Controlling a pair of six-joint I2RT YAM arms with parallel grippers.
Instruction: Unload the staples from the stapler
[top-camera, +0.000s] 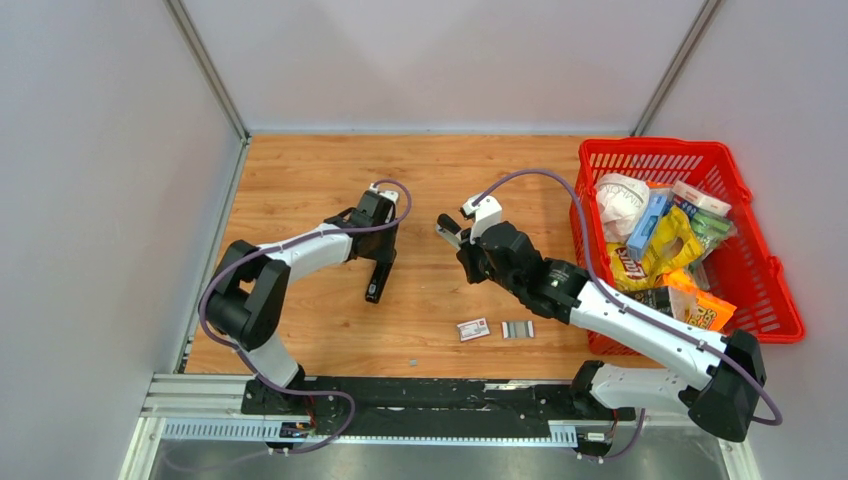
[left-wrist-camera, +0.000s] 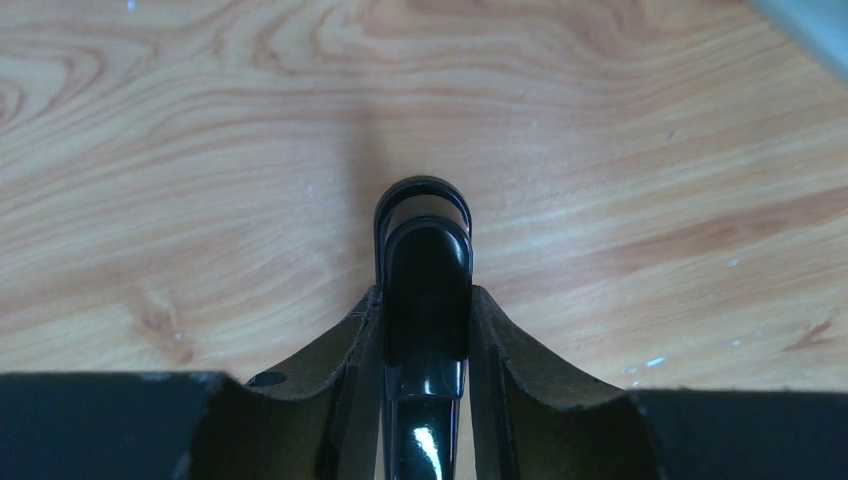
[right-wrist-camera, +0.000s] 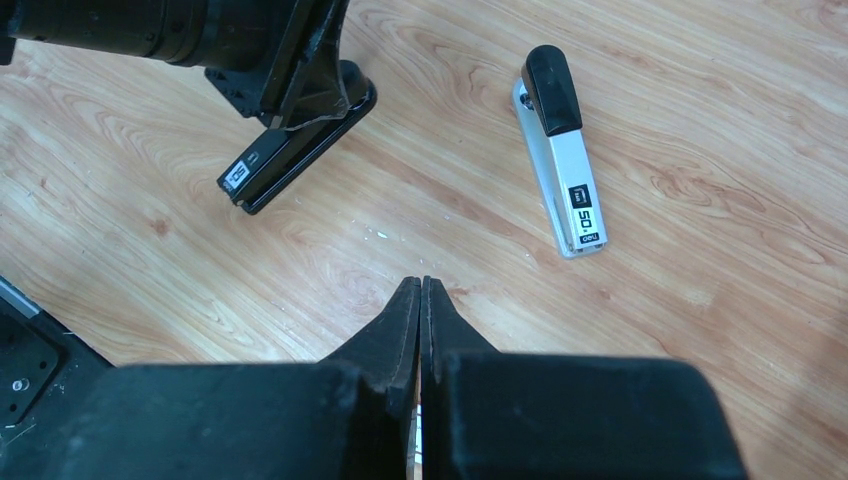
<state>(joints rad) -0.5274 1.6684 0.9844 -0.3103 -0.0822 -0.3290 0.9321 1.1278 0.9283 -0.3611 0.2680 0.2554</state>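
Lying flat, the staples (top-camera: 517, 329) run left-right; left jaws grip the black stapler (top-camera: 374, 285); right jaws closed, empty.

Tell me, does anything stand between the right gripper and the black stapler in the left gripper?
Nothing visible does. Only bare table lies between the shut right gripper and the black stapler; the silver stapler lies off to the side.
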